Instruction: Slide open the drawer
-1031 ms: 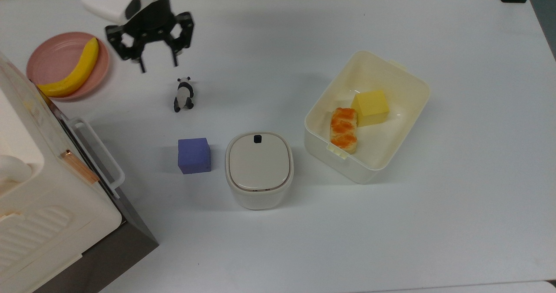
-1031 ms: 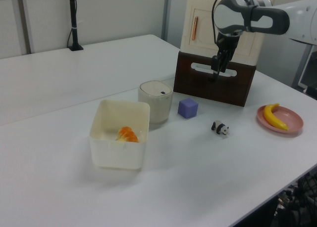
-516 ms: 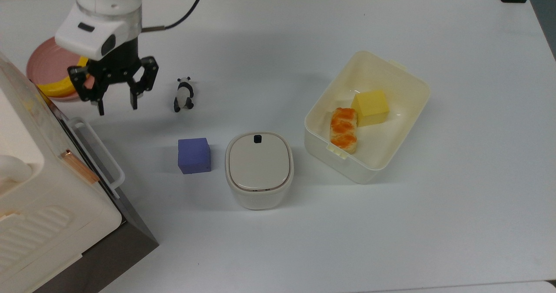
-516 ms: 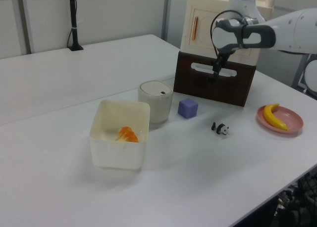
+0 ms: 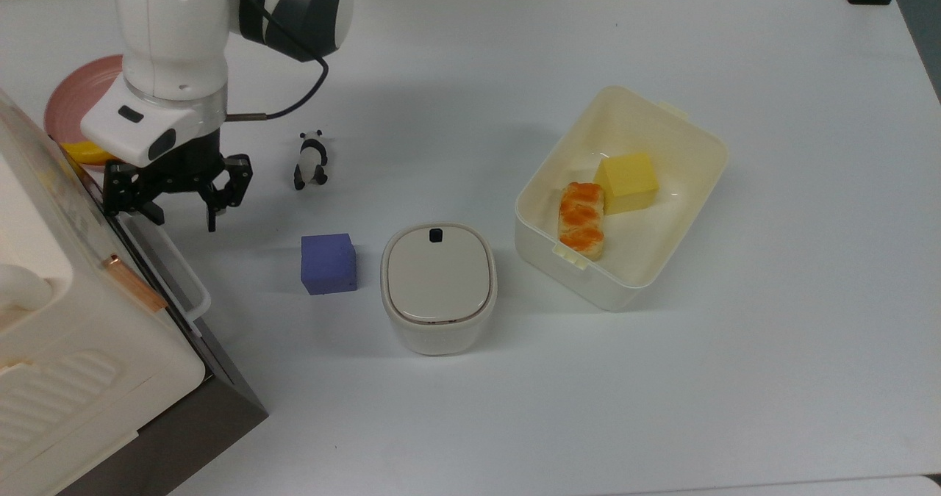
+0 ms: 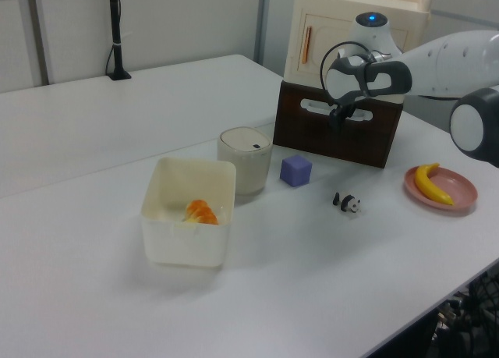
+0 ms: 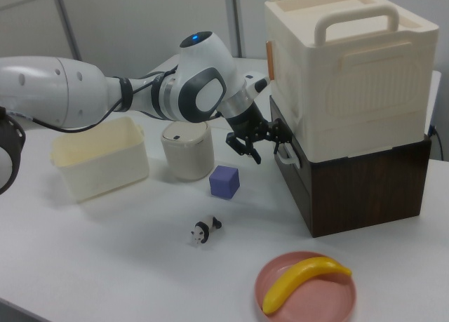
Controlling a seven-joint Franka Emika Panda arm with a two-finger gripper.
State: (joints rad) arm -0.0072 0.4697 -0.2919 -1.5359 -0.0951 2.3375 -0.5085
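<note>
- Drawer [image 6: 337,132]: dark brown front panel at the base of the stack, under the cream appliance [image 7: 344,62]; it sits at the top view's left edge, just right of the left view's centre and the right view's right. The front looks flush with the brown base, so judged fully closed; no light interior wood is exposed.
- Handle [image 5: 173,261]: white loop bar across the drawer front, free of any grip along the length that shows.
- Pincer [image 5: 180,206]: fingers apart, holding nothing, poised at the far end of the handle in the top view. One finger [image 5: 212,217] hangs on the surface side of the bar, the other close to the front panel. Whether either touches the bar cannot be told.
- Progress: approach judged nearly complete; grasp not made; pull not begun. Left to do: settle the fingers around the bar, close on it, draw the drawer straight out from the base.
- Surface [image 5: 470,422]: white, carrying the remaining items.
- Purple block [image 5: 328,262]: near the drawer front, in the top view's right of the handle; it may lie close to the drawer's outward path.
- Panda figure [image 5: 311,160]: just to the top view's right of the pincer, apart from it.
- Lidded cream pot [image 5: 439,286] and open cream tub [image 5: 684,143]: well away from the drawer.
- Banana [image 7: 303,283] on pink plate [image 7: 280,309]: beside the stack, untouched.
</note>
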